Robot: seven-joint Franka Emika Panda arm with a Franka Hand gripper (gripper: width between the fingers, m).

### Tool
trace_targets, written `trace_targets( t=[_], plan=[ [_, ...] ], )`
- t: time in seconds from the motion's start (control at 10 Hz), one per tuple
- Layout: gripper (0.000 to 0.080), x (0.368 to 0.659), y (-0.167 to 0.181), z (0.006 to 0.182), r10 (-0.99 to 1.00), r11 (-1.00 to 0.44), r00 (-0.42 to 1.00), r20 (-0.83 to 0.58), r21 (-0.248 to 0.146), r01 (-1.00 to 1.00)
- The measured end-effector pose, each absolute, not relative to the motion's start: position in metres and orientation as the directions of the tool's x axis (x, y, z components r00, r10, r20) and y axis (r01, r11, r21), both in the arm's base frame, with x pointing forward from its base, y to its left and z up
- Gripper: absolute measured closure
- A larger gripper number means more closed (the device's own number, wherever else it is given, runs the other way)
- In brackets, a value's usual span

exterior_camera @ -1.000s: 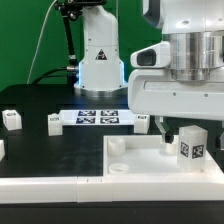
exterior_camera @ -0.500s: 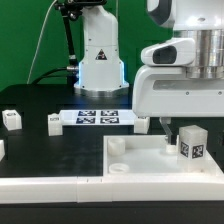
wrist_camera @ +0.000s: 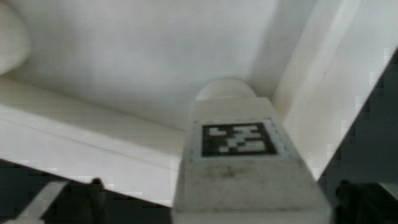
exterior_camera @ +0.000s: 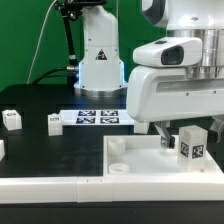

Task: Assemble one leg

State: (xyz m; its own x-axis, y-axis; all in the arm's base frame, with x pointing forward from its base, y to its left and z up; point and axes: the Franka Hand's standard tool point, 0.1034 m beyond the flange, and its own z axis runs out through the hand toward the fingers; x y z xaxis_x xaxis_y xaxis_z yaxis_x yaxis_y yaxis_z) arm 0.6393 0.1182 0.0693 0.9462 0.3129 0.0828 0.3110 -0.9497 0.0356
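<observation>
A leg point(exterior_camera: 193, 143), a chunky white peg with a black-and-white tag, stands upright on the large white tabletop panel point(exterior_camera: 140, 165) at the exterior view's right. My gripper point(exterior_camera: 180, 138) hangs low over the panel, right at the leg, with a dark finger point(exterior_camera: 165, 136) showing on each side of it. In the wrist view the leg point(wrist_camera: 240, 150) fills the middle and lies between the two dark fingertips point(wrist_camera: 84, 200) of my gripper point(wrist_camera: 222, 202). There is a gap on each side, so the jaws are open and do not grip it.
The marker board point(exterior_camera: 98, 118) lies at the back in front of the robot base point(exterior_camera: 98, 60). Two more small white legs point(exterior_camera: 11, 120) point(exterior_camera: 53, 122) stand on the black table at the exterior view's left. A white part shows at the left edge point(exterior_camera: 2, 150).
The gripper's hand has turned a lot. The leg on the panel has stayed in place.
</observation>
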Motion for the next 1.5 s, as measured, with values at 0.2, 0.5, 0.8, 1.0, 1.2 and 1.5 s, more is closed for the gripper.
trace_targets(
  t=[0.2, 0.5, 0.8, 1.0, 1.2, 1.5],
  plan=[
    [0.0422, 0.639, 0.118, 0.069, 0.295, -0.955, 0.952, 0.083, 0.034, 0.293],
    [0.0508, 0.639, 0.119, 0.068, 0.186, -0.983, 0.979, 0.085, 0.02, 0.185],
    [0.0508, 0.639, 0.119, 0.068, -0.148, -0.989, 0.985, 0.091, -0.029, -0.146],
    [0.0508, 0.639, 0.12, 0.067, -0.343, -0.939, 0.935, 0.088, -0.059, -0.339],
    [0.0506, 0.637, 0.114, 0.067, -0.514, -0.857, 0.854, 0.081, -0.064, -0.511],
    [0.0495, 0.634, 0.096, 0.067, -0.675, -0.737, 0.733, 0.089, -0.038, -0.675]
  ],
)
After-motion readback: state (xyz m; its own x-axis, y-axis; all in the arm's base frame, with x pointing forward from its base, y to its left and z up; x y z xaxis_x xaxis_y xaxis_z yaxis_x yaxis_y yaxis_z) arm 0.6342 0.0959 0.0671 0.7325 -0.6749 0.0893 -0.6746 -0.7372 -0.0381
